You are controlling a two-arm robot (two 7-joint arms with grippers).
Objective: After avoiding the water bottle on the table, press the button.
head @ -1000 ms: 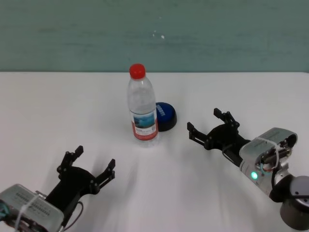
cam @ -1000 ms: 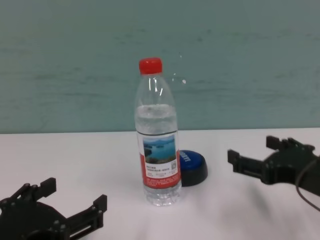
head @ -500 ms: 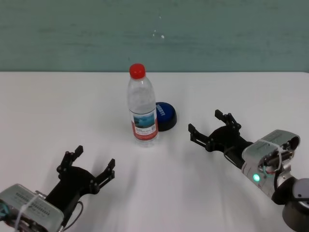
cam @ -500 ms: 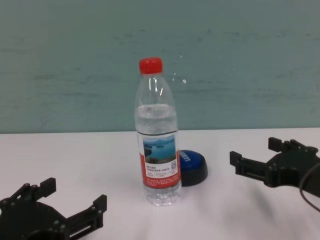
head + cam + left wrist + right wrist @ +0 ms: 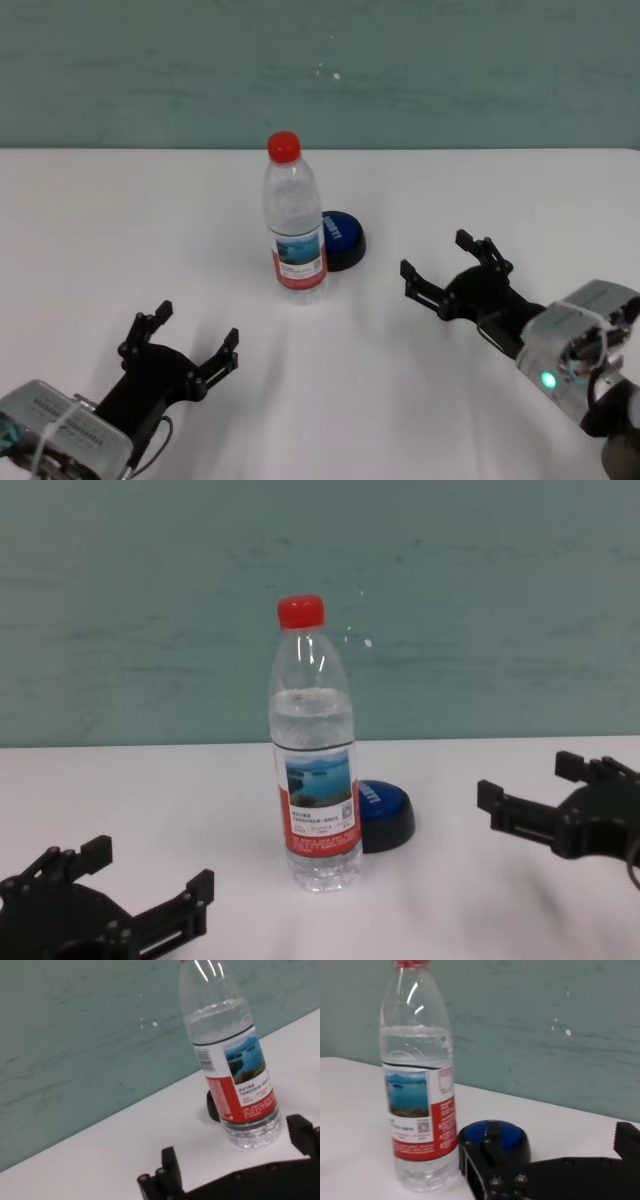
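Note:
The water bottle (image 5: 296, 225) (image 5: 315, 780) stands upright mid-table, clear with a red cap and a lake-photo label. Right behind it, slightly to the right, sits the blue dome button (image 5: 342, 238) (image 5: 386, 810) on its black base, partly hidden by the bottle in the chest view. My right gripper (image 5: 436, 256) (image 5: 527, 780) hovers low and open to the right of the button, a clear gap away, pointing toward it. In the right wrist view the button (image 5: 495, 1135) lies beyond one black finger (image 5: 472, 1157), beside the bottle (image 5: 417, 1085). My left gripper (image 5: 198, 325) rests open near the front left.
The white table (image 5: 120, 220) stretches wide on every side of the bottle and button. A teal wall (image 5: 450, 70) runs along its far edge. No other objects show on the tabletop.
My right gripper has drawn back to the right and toward the near edge, widening its gap from the button. Bottle, button and left arm have not moved.

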